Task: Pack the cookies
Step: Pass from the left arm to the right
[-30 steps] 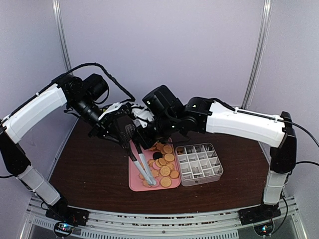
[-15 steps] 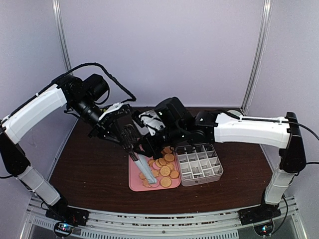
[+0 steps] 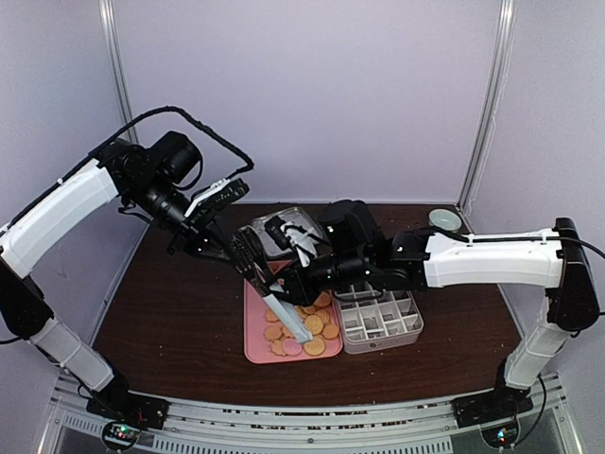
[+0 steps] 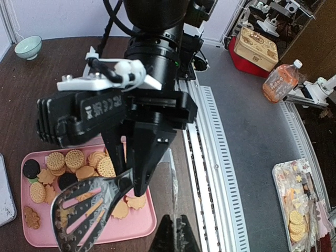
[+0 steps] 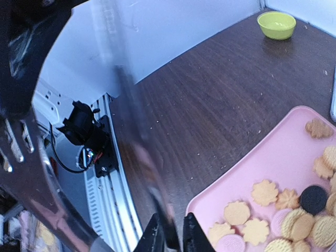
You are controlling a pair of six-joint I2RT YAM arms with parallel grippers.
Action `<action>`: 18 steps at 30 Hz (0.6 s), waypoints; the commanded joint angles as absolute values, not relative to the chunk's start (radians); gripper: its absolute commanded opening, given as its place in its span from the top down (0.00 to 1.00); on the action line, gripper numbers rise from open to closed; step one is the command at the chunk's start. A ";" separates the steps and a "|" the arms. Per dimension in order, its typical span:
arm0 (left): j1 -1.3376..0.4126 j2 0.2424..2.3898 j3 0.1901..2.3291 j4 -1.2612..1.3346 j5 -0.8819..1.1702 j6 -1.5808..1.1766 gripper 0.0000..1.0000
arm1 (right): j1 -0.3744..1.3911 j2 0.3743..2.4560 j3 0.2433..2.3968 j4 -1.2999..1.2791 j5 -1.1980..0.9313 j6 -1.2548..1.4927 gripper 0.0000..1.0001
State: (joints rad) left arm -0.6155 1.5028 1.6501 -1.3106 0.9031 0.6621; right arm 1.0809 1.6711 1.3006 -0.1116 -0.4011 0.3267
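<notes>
The cookies lie loose on a pink tray: round golden ones, flower shapes, a few black and pink rounds. They also show in the left wrist view and the right wrist view. Metal tongs slant over the tray, their joined end low at its front. My left gripper is shut on the tongs' upper end, a thin metal strip between its fingertips. My right gripper is closing on a tong arm lower down. The slotted tong head hangs over the cookies.
A white compartment box stands against the tray's right side. A clear lid lies behind the tray. A small green bowl sits at the back right. The table's near edge with its metal rail is close to the tray.
The right arm has swung forward and lower, let go, and is closing again on the tongs nearer the tray. The left gripper has risen slightly, and the tong arms have come together.
</notes>
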 commanded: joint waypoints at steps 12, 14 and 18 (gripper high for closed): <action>-0.617 1.485 1.684 -1.376 0.760 0.793 0.53 | 1.083 1.723 1.618 -0.731 -0.274 0.088 1.00; -0.619 1.482 1.689 -1.387 0.735 0.823 0.53 | 1.092 1.764 1.683 -0.824 -0.242 0.056 1.00; -0.631 1.480 1.677 -1.416 0.694 0.872 0.54 | 1.111 1.826 1.760 -0.917 -0.199 0.030 1.00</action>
